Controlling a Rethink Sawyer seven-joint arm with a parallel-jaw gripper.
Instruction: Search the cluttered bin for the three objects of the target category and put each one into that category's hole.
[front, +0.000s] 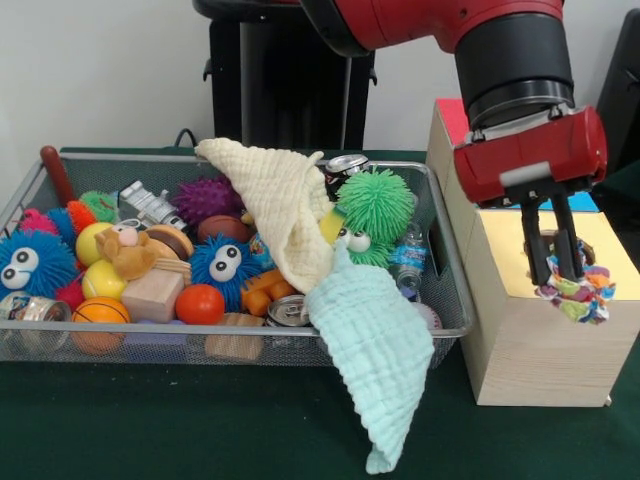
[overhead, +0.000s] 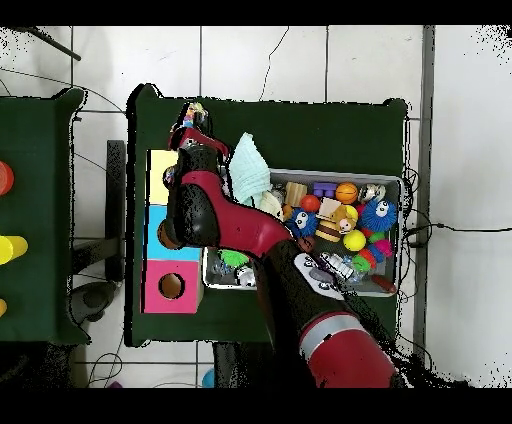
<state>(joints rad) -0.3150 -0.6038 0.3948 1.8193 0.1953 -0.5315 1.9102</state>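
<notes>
Gripper: the gripper is hanging over the wooden box to the right of the bin, its two dark fingers pointing down at a slant and clenching a small, colourful cloth scrap.

Held thing: the scrap is dangling from the fingertips just off the near edge of the yellow top panel of the box. It is crumpled, with no clear long axis.

Key relation: the hole in the yellow panel is partly showing behind the fingers in the front view. In the front view the top is seen at a slant, and in the overhead view the arm is covering much of it. The scrap is not hanging straight over the hole. The next move is likely turning on lining it up, then lowering and letting go.

Other sections: from overhead, the box is showing a yellow section, a blue one and a pink one with a round hole. The scrap is lying at the yellow end.

Bin: the wire bin is holding fuzzy balls, wooden blocks and cans. A cream cloth is draping inside it, and a mint cloth is spilling over its near rim.

Writing: no brand, label or lettering is readable anywhere.
</notes>
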